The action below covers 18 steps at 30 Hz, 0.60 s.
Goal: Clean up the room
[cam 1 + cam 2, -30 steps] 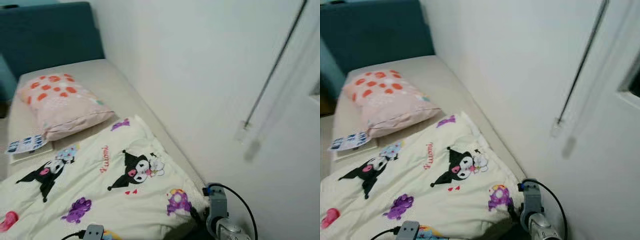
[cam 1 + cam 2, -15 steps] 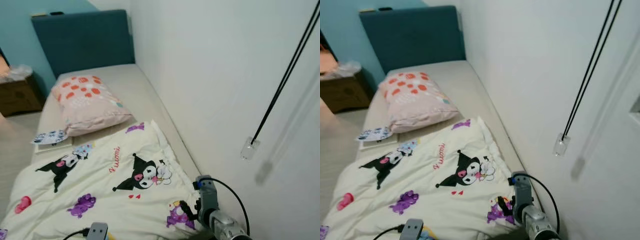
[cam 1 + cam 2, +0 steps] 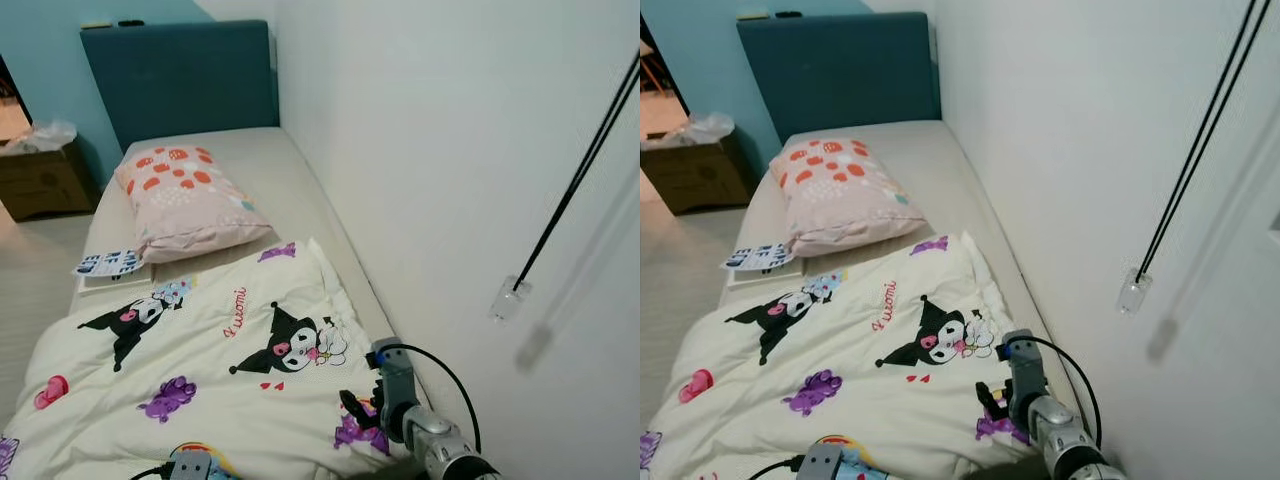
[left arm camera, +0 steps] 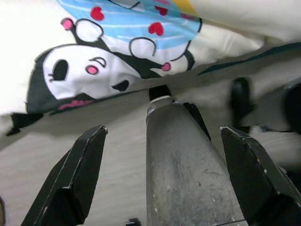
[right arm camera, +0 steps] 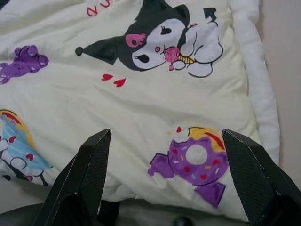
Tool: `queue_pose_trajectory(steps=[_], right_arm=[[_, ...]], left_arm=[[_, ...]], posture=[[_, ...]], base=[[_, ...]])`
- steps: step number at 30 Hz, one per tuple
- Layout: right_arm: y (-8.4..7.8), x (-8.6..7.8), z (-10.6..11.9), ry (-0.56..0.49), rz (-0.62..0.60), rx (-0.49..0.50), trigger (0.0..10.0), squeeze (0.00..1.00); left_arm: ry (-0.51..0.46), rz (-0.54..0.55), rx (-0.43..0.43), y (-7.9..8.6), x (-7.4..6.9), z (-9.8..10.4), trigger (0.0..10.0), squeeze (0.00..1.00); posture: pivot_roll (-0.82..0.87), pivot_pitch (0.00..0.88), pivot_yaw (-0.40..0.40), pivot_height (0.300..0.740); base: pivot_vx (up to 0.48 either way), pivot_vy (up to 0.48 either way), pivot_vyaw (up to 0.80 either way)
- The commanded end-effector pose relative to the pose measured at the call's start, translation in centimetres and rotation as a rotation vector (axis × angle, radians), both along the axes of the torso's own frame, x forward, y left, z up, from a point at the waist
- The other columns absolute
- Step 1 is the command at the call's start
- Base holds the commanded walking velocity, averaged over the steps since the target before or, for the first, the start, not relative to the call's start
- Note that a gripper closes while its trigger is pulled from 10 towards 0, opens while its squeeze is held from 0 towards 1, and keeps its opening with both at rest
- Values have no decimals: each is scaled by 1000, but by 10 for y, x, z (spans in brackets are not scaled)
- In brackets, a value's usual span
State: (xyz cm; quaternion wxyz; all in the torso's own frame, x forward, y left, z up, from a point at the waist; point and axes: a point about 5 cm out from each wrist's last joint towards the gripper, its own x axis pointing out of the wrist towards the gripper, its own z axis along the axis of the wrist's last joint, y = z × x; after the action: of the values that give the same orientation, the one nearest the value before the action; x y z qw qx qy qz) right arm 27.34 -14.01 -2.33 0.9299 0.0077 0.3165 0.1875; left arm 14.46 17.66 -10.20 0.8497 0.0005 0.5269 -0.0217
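A cream blanket (image 3: 200,370) printed with cartoon figures lies spread over the near part of the bed (image 3: 250,160), below a pink spotted pillow (image 3: 185,200). The right gripper (image 5: 164,188) hovers just over the blanket's edge by the wall (image 3: 430,150), fingers apart. The left gripper (image 4: 160,183) hangs at the blanket's near edge, fingers also apart and holding nothing.

Left gripper (image 4: 162,165): two black fingers (image 4: 75,179) spread apart. Between them: grey cylindrical limb (image 4: 181,165) over pale floor. Beyond: cream blanket (image 4: 117,42), cartoon print, edge hanging above floor.
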Motion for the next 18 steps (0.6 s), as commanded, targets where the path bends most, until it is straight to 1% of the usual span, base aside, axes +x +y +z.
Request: queue_pose_trajectory(steps=[1, 4, 6, 8, 12, 13, 17, 18], right_arm=[[0, 0, 0, -4, 27, -19, 10000, 0], [1, -1, -1, -3, 40, -27, 10000, 0], [3, -3, -2, -6, 86, -55, 10000, 0], [5, -4, -2, -7, 106, -64, 10000, 0], [8, -4, -2, -9, 125, -67, 10000, 0], [14, -4, -1, -13, 140, -44, 10000, 0], [18, -1, 1, -18, 137, -10, 10000, 0], [18, 0, 2, -20, 135, -1, 10000, 0]], left_arm=[[15, 15, 2, 1, -4, -2, 10000, 0], [19, 23, 8, 1, -6, -2, 10000, 0], [25, 30, 16, 1, -6, -2, 10000, 0], [26, 29, 16, 1, -6, -2, 10000, 0], [26, 29, 18, 1, -6, -2, 10000, 0], [28, 29, 20, 1, -6, -2, 10000, 0], [34, 28, 21, 1, -7, -3, 10000, 0], [43, 29, 22, 1, -8, -3, 10000, 0]], posture=[[-157, 0, -14, 740], [-159, 0, -13, 740], [-162, 0, -10, 740], [-162, 0, -10, 740], [-161, 0, -10, 740], [-157, 0, -11, 740], [-156, 0, -12, 740], [-152, 0, -13, 740]], base=[[0, 0, 0], [0, 0, 0], [0, 0, 0], [0, 0, 0], [0, 0, 0], [0, 0, 0], [0, 0, 0], [-416, 0, 0]])
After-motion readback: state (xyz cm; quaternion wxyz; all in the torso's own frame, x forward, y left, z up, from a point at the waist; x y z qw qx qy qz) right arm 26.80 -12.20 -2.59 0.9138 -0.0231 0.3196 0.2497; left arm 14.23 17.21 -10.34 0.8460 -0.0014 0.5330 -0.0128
